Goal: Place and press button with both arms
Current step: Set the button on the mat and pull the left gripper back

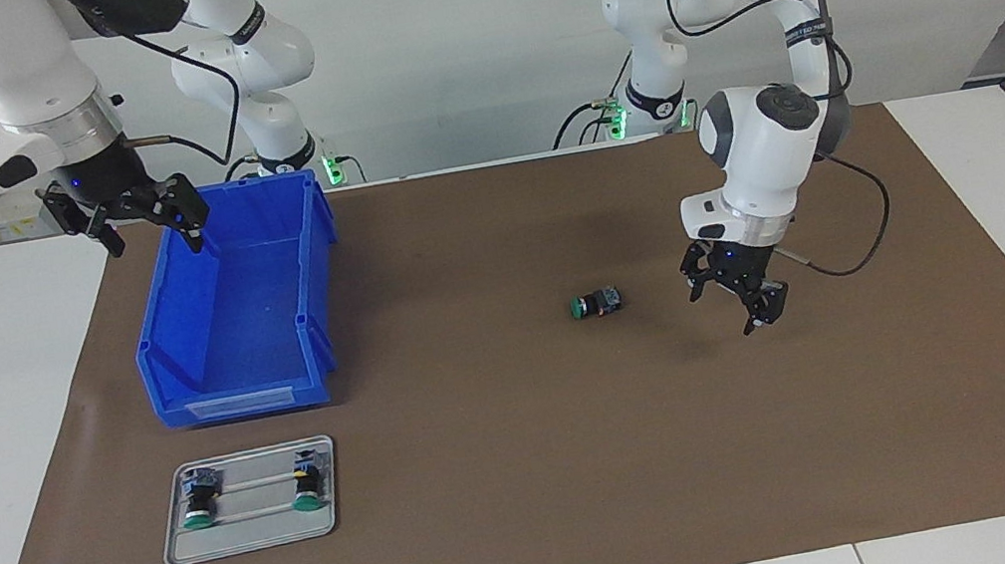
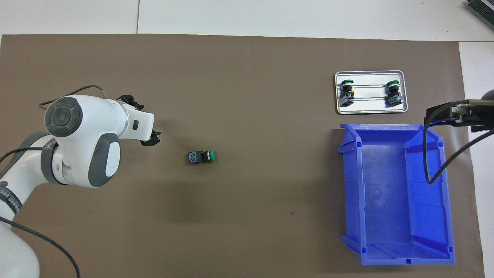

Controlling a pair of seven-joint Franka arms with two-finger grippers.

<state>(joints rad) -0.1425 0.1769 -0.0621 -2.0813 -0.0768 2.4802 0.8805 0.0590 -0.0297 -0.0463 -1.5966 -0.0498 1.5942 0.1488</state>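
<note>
A button (image 1: 594, 304) (image 2: 201, 156) with a green cap lies on its side on the brown mat, near the middle of the table. My left gripper (image 1: 735, 296) (image 2: 141, 122) hangs open over the mat beside it, toward the left arm's end, apart from it and holding nothing. My right gripper (image 1: 141, 216) (image 2: 447, 112) stands open and empty over the rim of the blue bin (image 1: 171, 355) (image 2: 428, 193), on the side nearest the tray. Two more buttons (image 1: 197, 499) (image 1: 305, 482) lie in a grey metal tray (image 1: 251, 539) (image 2: 370, 109).
The blue bin stands at the right arm's end of the mat with nothing in it. The tray lies just farther from the robots than the bin. The brown mat (image 1: 534, 479) covers most of the white table.
</note>
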